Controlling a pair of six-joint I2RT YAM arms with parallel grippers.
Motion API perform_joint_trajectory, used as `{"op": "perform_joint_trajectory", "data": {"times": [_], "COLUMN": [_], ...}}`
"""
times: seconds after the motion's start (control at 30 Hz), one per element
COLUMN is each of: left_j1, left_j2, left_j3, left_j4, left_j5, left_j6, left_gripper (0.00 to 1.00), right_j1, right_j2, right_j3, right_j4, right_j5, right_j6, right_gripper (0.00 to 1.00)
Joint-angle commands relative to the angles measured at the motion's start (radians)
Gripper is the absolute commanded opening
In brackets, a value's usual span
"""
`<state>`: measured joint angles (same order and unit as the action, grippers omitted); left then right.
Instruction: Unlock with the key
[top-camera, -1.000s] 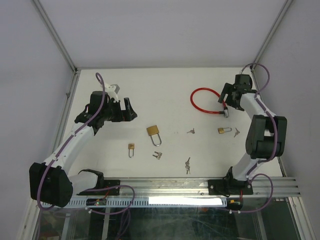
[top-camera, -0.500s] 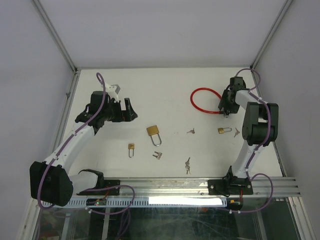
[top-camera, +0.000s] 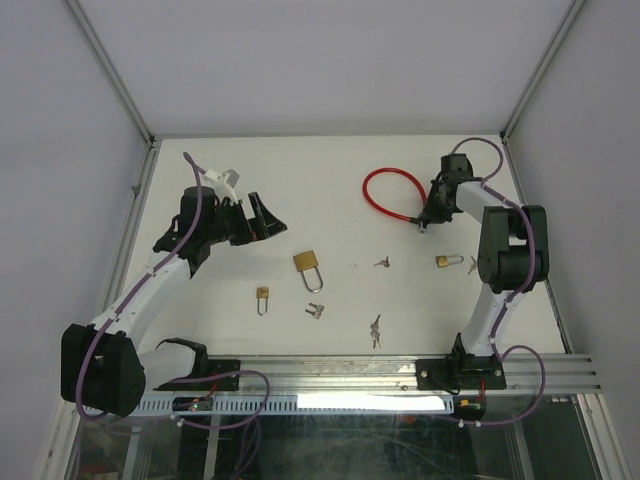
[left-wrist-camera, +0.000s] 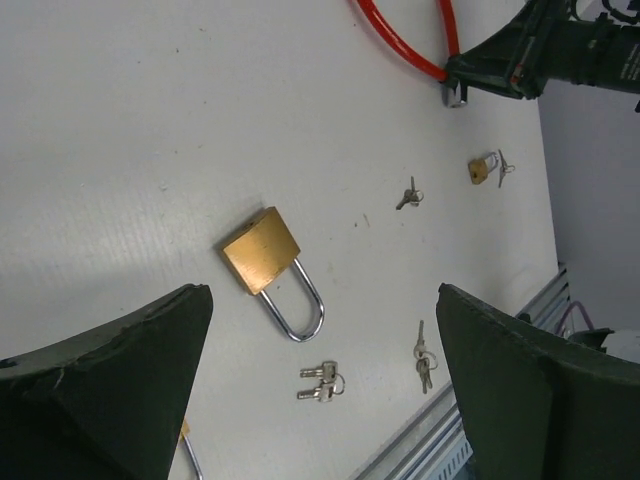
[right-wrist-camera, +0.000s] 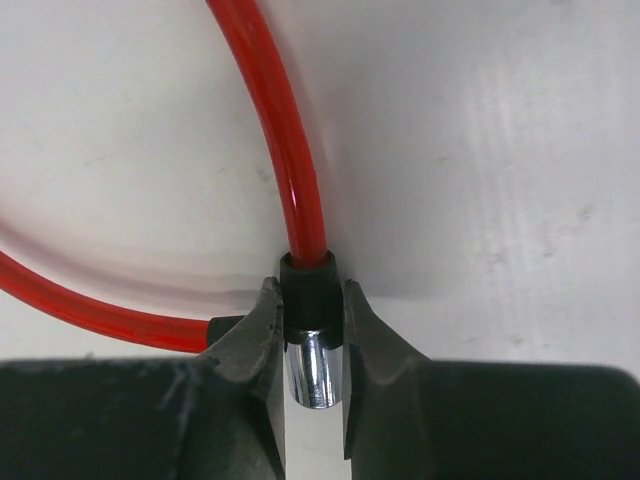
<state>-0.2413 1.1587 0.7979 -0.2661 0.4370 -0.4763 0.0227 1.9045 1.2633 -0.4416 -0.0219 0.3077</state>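
I'm working in a robotics lab test cell: a bare white table (top-camera: 340, 190) boxed in by plain grey panel walls (top-camera: 330, 60) on slim aluminium frame posts (top-camera: 111, 75), with white-and-black robot arms (top-camera: 140, 295) bolted to a grooved aluminium rail (top-camera: 330, 372).

The red cable lock (right-wrist-camera: 283, 150) lies looped flat at far right, its chrome tip (right-wrist-camera: 314, 368) pinched in the right gripper (right-wrist-camera: 312, 305). Several sets of keys lie apart, nearer.
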Motion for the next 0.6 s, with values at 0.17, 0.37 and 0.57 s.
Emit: {"op": "perform_joint_trajectory", "data": {"times": [0.17, 0.37, 0.57], "left_j1": [-0.035, -0.09, -0.119], "left_j2": [-0.029, 0.012, 0.037], "left_j3": [-0.078, -0.115, -0.141], "left_j4": [0.327, 0.454, 0.487], "left_j5": [0.063, 0.037, 0.013], "left_j6": [-0.27, -0.372, -0.401], "left_gripper": [0.99, 0.99, 0.99], "right_j1": [0.105, 0.222, 0.356], "right_j2": [-0.173, -0.183, -0.116], "right_j3": [-0.054, -0.074, -0.033], "right_j4": [0.172, 0.251, 0.25], "right_j5": [-0.172, -0.196, -0.128], "right_j6": [0.184, 0.264, 0.283], "right_gripper": [0.0, 0.0, 0.0]}}
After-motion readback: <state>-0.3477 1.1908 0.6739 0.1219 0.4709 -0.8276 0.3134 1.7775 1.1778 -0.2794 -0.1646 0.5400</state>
